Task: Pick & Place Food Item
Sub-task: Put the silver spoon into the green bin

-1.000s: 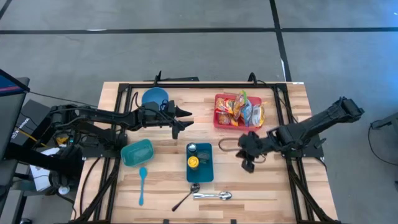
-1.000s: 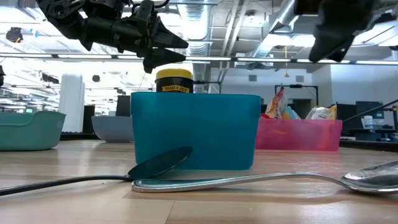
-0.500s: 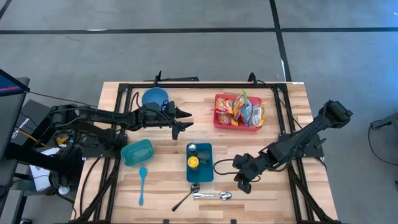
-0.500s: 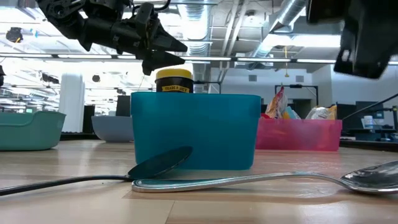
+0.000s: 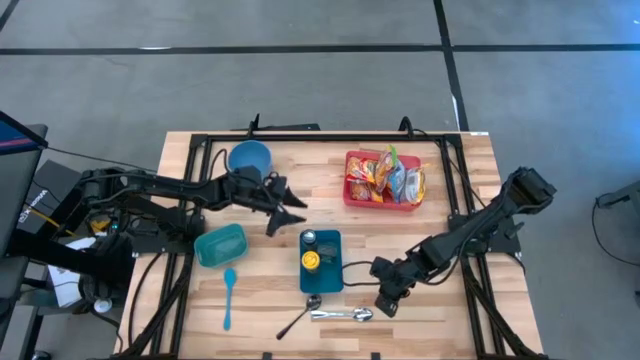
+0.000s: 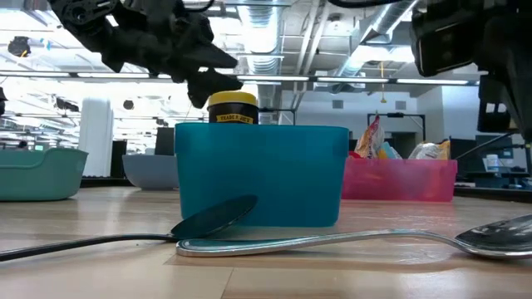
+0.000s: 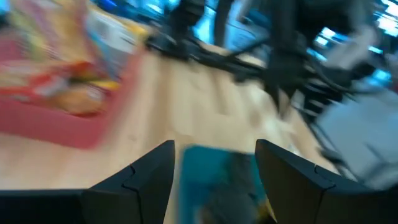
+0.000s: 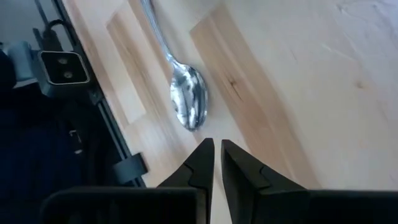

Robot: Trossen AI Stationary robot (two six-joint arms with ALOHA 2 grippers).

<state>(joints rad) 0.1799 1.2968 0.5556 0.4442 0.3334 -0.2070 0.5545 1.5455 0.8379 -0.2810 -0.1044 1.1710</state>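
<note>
Snack packets (image 5: pixel 385 177) unmoved; right gripper (image 5: pixel 385 303) dropped toward spoon (image 5: pixel 343 315).

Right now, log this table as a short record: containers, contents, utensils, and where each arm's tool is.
red tray: far right, holds snack packets
teal bin: centre, holds yellow-lidded jar
blue bowl: far left
green container: near left
blue spoon: front left
metal spoons: front centre
left tool: open, above table beside teal bin
right tool: shut, empty, pointing at silver spoon bowl
</note>
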